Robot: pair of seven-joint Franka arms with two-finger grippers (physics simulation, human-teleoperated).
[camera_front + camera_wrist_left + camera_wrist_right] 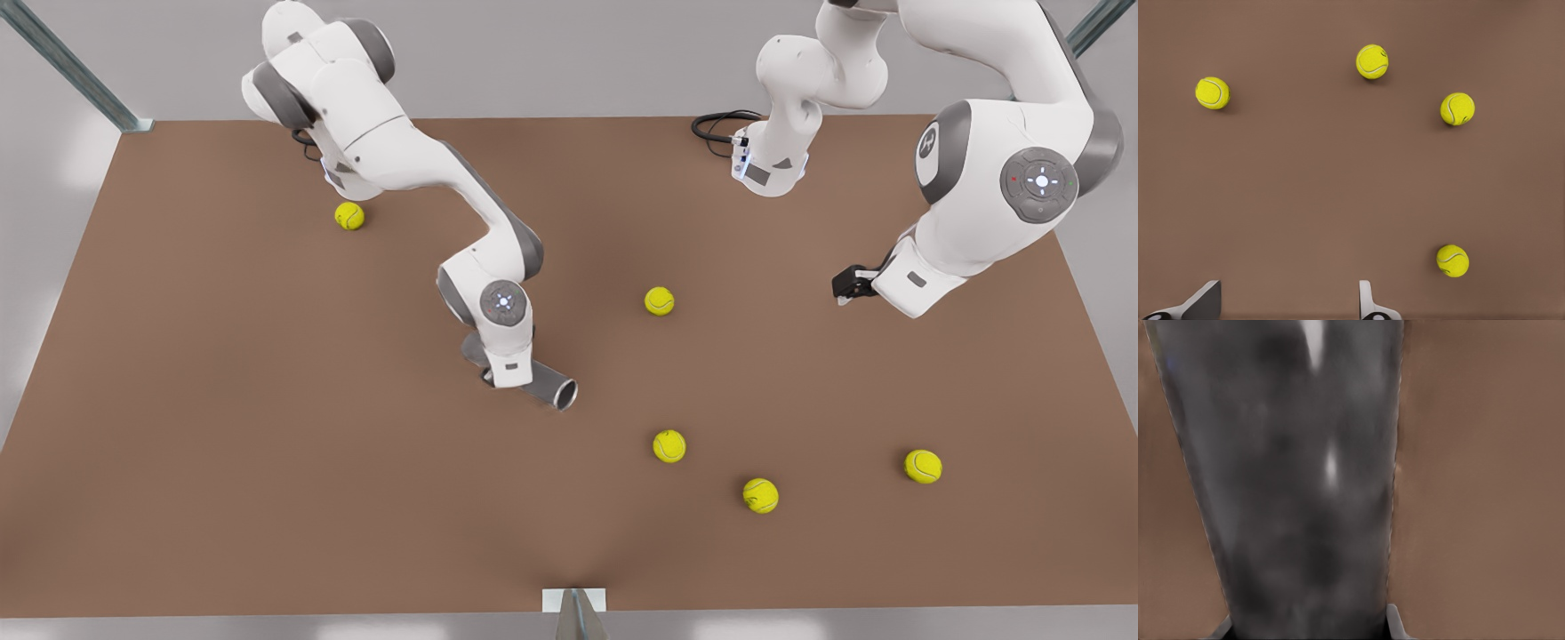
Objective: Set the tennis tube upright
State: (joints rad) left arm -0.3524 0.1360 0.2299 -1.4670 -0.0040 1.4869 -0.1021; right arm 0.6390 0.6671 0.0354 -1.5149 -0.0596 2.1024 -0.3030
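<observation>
Tennis tube [549,388] is mid-table, held by the right gripper [508,378], fingers [1395,621] flanking it, its open end raised. Left gripper [845,289] waits spread, empty.

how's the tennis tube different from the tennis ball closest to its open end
The tennis tube is a long grey cylinder; the nearest tennis ball is a small yellow sphere. The tube is held tilted in the right gripper, whose fingers grip it; the ball sits free, away from both grippers. The left gripper waits open. Only the ball rests on the brown table.
</observation>
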